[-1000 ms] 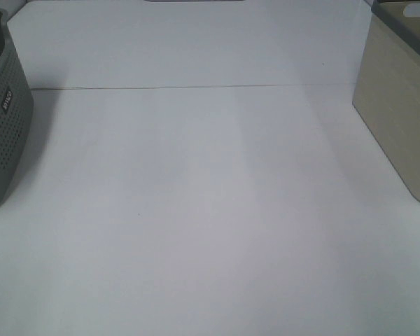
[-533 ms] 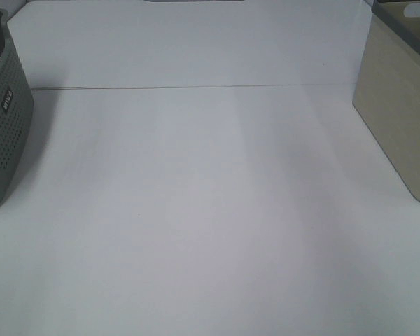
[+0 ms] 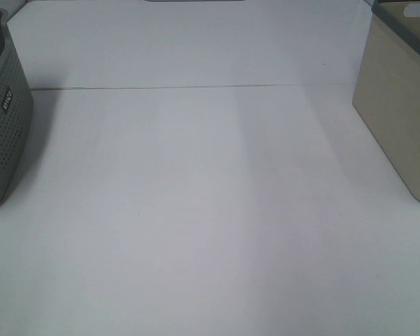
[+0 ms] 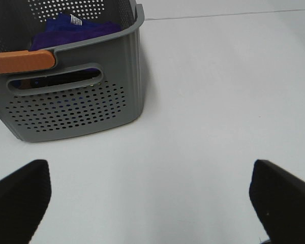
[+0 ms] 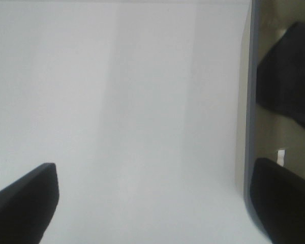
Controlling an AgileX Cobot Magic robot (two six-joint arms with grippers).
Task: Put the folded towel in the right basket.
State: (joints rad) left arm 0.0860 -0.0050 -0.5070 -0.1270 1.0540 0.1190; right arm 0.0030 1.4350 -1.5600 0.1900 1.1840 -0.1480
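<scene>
Exterior high view: the white surface spans the scene, with a grey basket at its left edge and a beige basket at its right. Folded dark towel lies inside the beige basket. Left end effector and right end effector both stand apart, empty.

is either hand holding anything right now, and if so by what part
Nothing is held. The left hand is open over bare table near the grey basket; the right hand is open beside the beige basket.
</scene>
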